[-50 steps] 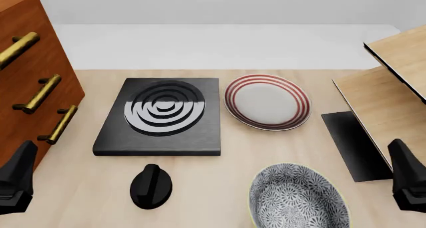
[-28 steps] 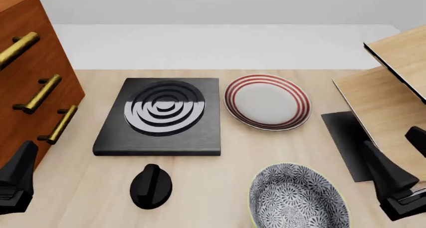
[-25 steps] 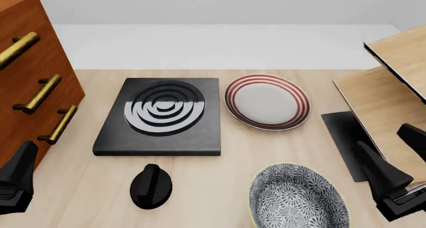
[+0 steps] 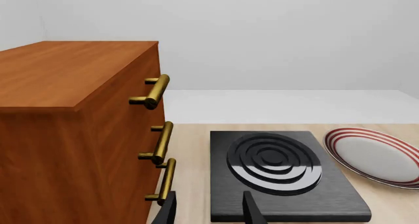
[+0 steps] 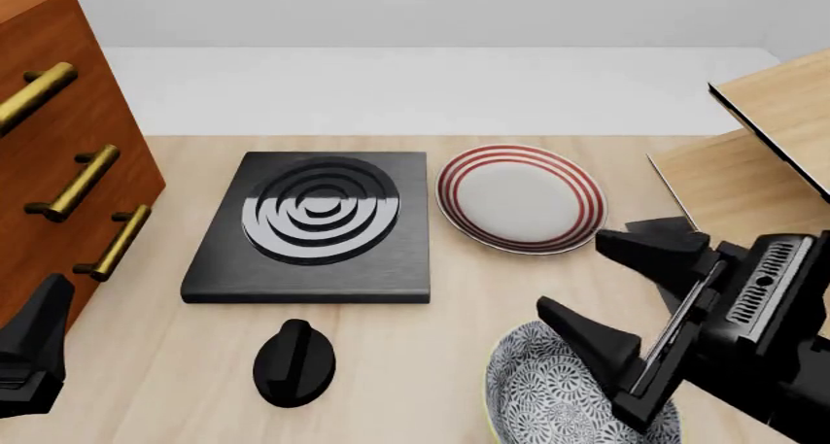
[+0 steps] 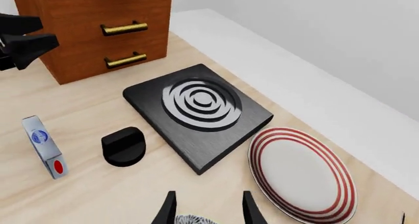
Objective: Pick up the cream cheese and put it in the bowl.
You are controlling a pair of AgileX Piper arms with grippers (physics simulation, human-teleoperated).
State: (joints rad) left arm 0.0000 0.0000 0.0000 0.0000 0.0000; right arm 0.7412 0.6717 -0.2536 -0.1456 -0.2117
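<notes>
The cream cheese point(image 6: 43, 146) shows only in the right wrist view, a light blue-grey carton standing on its edge on the table, to the left of the black knob point(image 6: 124, 145) in that view. The bowl point(image 5: 535, 391) sits at the near edge of the table, its right part hidden by my right gripper point(image 5: 620, 293). That gripper hangs open over the bowl with nothing between its fingers point(image 6: 168, 210). My left gripper point(image 5: 33, 352) rests low beside the drawer cabinet, and its fingers point(image 4: 251, 212) stand apart and empty.
A black hob plate point(image 5: 311, 225) lies mid-table with the knob point(image 5: 293, 362) in front of it. A white plate with red rings point(image 5: 522, 197) is to its right. The wooden drawer cabinet point(image 5: 52, 172) stands at left and a wooden shelf point(image 5: 765, 162) at right.
My right arm has swung in from the right edge, up and to the left, and now hangs over the bowl's right side. The left arm has not moved.
</notes>
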